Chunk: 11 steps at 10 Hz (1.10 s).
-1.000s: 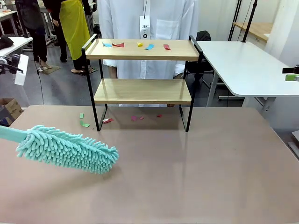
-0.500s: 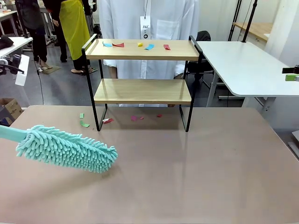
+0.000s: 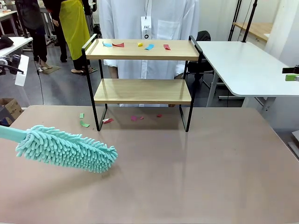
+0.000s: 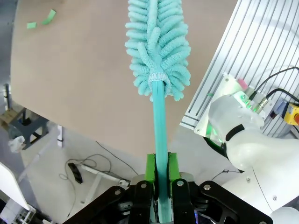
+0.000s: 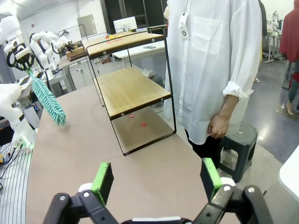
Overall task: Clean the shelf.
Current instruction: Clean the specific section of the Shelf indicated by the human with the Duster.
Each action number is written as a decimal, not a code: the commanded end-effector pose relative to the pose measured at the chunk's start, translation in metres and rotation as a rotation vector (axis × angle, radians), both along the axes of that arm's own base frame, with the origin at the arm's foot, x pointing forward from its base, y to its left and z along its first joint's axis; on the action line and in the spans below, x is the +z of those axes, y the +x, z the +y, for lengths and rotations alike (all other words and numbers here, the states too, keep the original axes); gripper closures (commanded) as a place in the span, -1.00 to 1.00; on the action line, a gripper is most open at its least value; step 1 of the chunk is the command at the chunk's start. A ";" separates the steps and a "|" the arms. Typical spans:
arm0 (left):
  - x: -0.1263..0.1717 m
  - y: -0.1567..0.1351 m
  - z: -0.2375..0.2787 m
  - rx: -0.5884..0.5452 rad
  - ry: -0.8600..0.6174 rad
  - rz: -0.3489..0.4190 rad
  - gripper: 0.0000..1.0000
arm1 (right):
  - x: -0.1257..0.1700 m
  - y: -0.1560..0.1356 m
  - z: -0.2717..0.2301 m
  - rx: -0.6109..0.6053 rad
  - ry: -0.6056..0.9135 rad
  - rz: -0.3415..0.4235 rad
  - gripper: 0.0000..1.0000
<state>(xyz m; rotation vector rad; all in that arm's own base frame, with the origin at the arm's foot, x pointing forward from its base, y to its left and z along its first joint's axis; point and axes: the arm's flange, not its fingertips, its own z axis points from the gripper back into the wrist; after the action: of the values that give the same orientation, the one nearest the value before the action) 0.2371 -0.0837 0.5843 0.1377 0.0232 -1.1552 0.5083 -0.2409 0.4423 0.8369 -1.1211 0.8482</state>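
Note:
The shelf (image 3: 142,91) stands at the far middle of the beige table (image 3: 201,163), with several coloured paper scraps (image 3: 148,46) on its top board. More scraps (image 3: 108,120) lie on the table under and left of it. A teal fluffy duster (image 3: 67,149) hovers low over the table's left side, its handle (image 3: 8,134) running off the left edge. My left gripper (image 4: 161,189) is shut on that handle (image 4: 160,130), below the duster's head (image 4: 158,46). My right gripper (image 5: 156,179) is open and holds nothing; it faces the shelf (image 5: 131,86) and the far duster (image 5: 49,100).
A person in a white coat (image 3: 147,18) stands right behind the shelf, one hand (image 5: 218,125) hanging by a stool (image 5: 240,140). A white table (image 3: 243,65) adjoins at the far right. The beige table's middle and right offer free room.

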 end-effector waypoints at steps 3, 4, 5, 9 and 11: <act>0.001 -0.002 0.001 0.003 -0.017 0.003 0.74 | 0.003 0.000 0.001 0.003 -0.006 -0.003 -1.00; 0.001 -0.002 0.001 0.003 -0.017 0.003 0.74 | 0.003 0.000 0.001 0.003 -0.006 -0.003 -1.00; 0.001 -0.002 0.001 0.003 -0.017 0.003 0.74 | 0.003 0.000 0.001 0.003 -0.006 -0.003 -1.00; 0.001 -0.002 0.001 0.003 -0.017 0.003 0.74 | 0.003 0.000 0.001 0.003 -0.006 -0.003 -1.00; 0.001 -0.002 0.001 0.003 -0.017 0.003 0.74 | 0.003 0.000 0.001 0.003 -0.006 -0.003 -1.00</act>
<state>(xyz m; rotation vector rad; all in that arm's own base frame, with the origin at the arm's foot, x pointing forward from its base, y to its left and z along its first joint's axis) 0.2371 -0.0837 0.5843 0.1377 0.0233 -1.1552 0.5083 -0.2409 0.4423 0.8369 -1.1211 0.8482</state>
